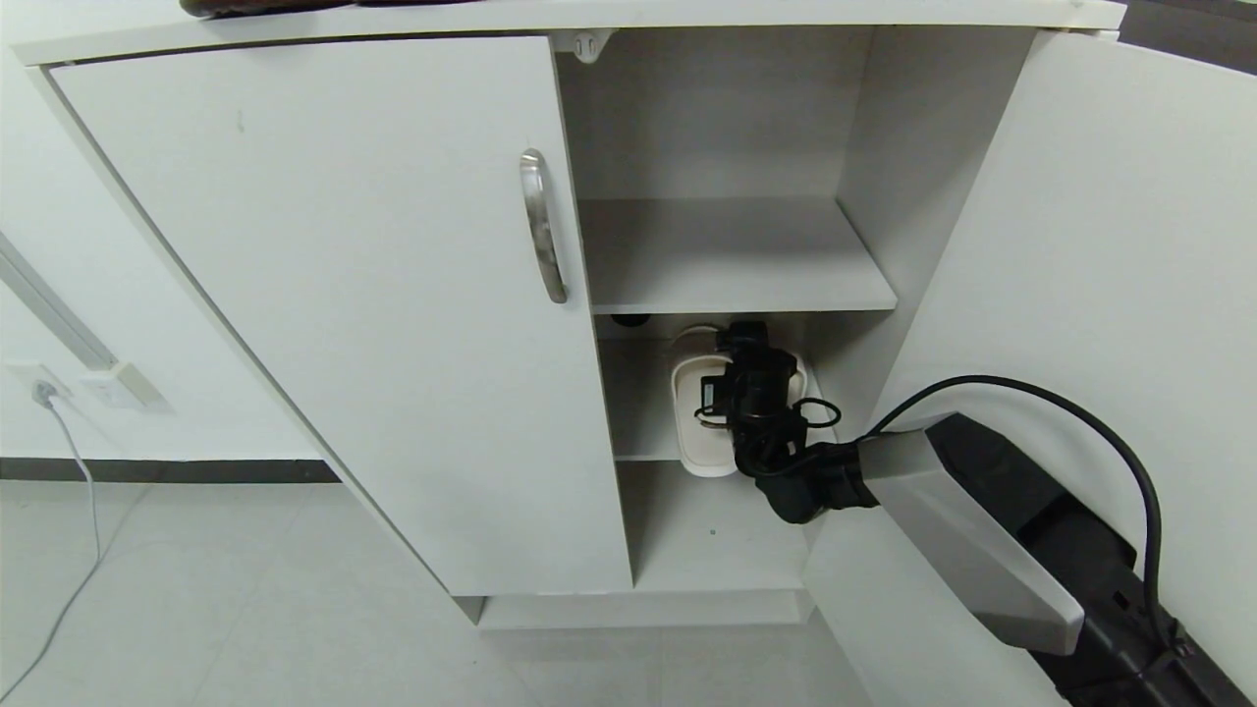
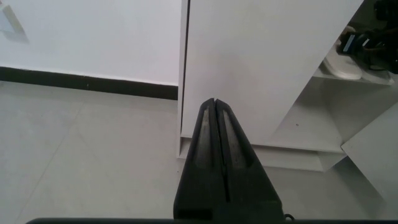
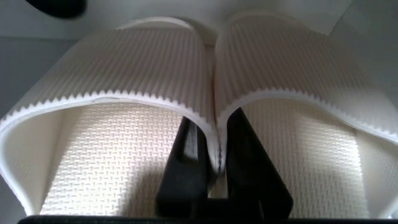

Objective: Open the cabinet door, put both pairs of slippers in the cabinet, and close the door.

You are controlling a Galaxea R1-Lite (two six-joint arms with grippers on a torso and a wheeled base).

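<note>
**White slippers going onto the middle shelf, right claw clamped on them**

Standing right by the cabinet (image 1: 889, 147) here. The right door (image 1: 1110, 245) is swung wide open on the right side of the frame. The left door (image 1: 324, 295) is shut, with its metal handle (image 1: 542, 226) near the centre.

The right gripper (image 3: 214, 146) is poked into the open half, just below centre of the frame. It's pinching a pair of white slippers (image 1: 699, 432). Close up, its two black fingers (image 3: 186, 149) each sit inside one slipper and squeeze the two inner walls together. So it's closed tight on the pair, toes pointing toward the back of the cabinet.

The slippers sit at the middle shelf (image 1: 638, 422) with their heels poking a bit past its front edge. I can't tell if the soles are actually resting on the board or hanging just over it. The top shelf (image 1: 727, 255) is above them and the cabinet floor (image 1: 707, 530) below.

The left gripper (image 2: 213, 106) is out in front of the cabinet, aimed toward the foot of the closed door. Its fingers are pressed flat together with nothing between them.

There's also a wall socket (image 1: 39, 383) with a cable at the far left of the frame.
</note>
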